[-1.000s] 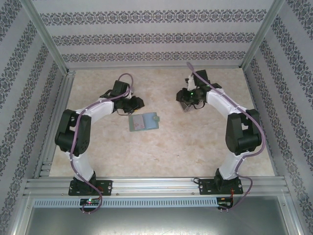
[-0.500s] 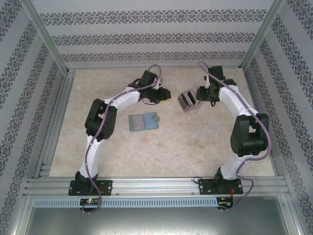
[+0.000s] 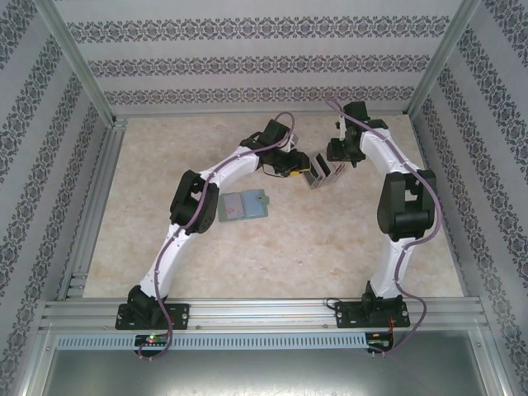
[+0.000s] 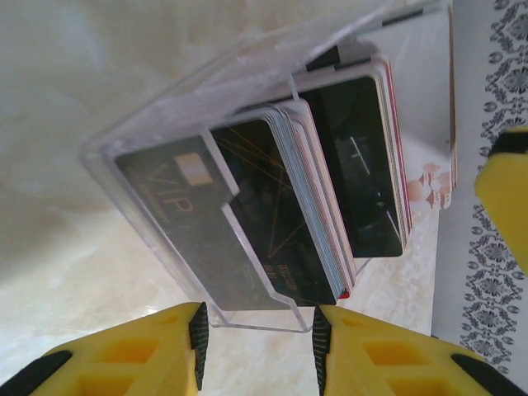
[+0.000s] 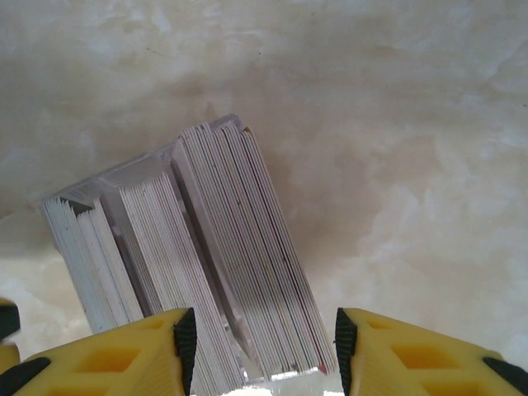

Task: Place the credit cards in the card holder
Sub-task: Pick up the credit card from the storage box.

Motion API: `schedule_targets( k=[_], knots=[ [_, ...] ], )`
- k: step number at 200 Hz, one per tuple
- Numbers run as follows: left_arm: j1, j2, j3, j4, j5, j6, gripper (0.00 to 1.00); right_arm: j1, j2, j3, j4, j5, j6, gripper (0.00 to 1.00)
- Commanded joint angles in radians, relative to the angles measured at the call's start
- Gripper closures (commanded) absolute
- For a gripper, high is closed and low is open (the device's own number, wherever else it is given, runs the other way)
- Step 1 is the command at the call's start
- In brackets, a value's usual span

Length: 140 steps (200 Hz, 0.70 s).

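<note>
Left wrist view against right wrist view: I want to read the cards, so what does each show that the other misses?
Left wrist view: the printed faces of the cards standing in the clear rack. The front one is dark with VIP lettering and a gold chip. A strip of patterned wall shows at the right. Right wrist view: the stacks from above, as thin pale edges with one reddish, and no print legible. Both: the rack of cards on the marbled table, with an open gripper at the bottom edge, the left gripper and the right gripper.
</note>
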Motion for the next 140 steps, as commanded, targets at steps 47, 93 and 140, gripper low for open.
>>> schedule_targets(
  k=[47, 93, 140],
  knots=[
    [-0.024, 0.04, 0.062, -0.029, 0.035, -0.041, 0.59, -0.021, 0.09, 0.11, -0.064, -0.04, -0.034, 0.49],
    [-0.024, 0.042, 0.063, -0.03, 0.037, -0.042, 0.59, -0.021, 0.113, 0.117, -0.064, -0.063, -0.033, 0.49],
    [-0.024, 0.045, 0.062, -0.033, 0.044, -0.039, 0.59, -0.037, 0.123, 0.112, -0.063, -0.042, -0.025, 0.49]
  ],
)
